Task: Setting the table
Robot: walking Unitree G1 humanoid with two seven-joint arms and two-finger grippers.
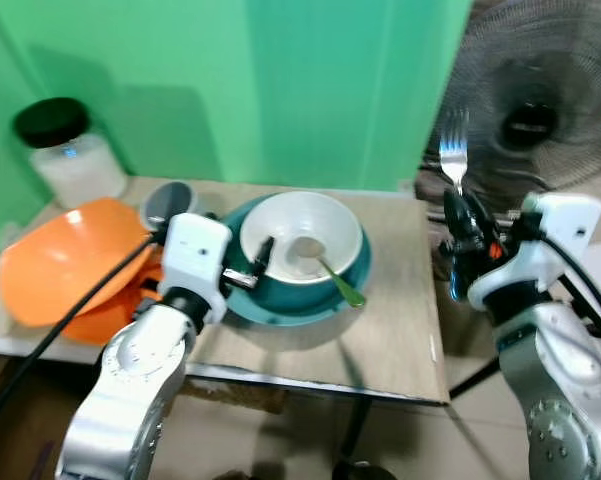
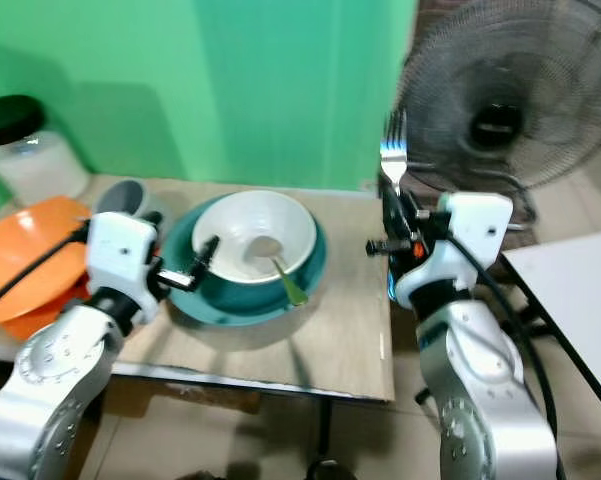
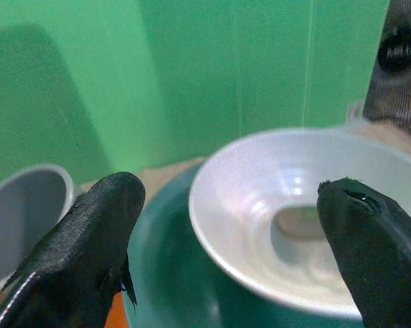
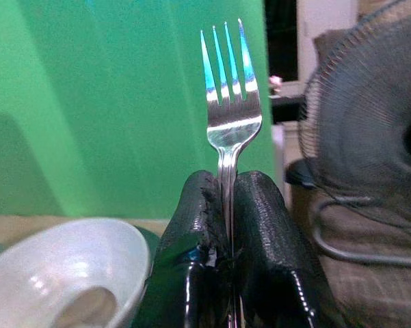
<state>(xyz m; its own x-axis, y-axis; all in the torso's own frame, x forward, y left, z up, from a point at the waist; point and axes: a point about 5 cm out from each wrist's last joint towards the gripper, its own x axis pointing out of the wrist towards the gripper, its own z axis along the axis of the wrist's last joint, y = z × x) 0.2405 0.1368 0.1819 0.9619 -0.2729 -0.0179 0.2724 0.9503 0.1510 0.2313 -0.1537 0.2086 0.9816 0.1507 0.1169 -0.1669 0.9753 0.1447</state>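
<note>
In right gripper point(image 4: 229, 205): shiny silver fork point(image 4: 229, 102), upright, jaws clenched on handle; left gripper point(image 3: 226, 225) jaws released.

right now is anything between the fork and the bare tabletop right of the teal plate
Nothing visible. The right tool holds the fork upright above the table's right edge, and the wooden tabletop beside the teal plate lies bare. The green spoon overhangs the plate's rim only slightly.

My right gripper point(image 2: 392, 215): clamped on a fork point(image 2: 393, 160), tines up, beside the table point(image 2: 350, 330).
My left gripper point(image 2: 202, 262): fingers apart, at the teal plate point(image 2: 315, 262).
On plate: white bowl point(image 2: 252, 232), green spoon point(image 2: 287, 282) inside.
</note>
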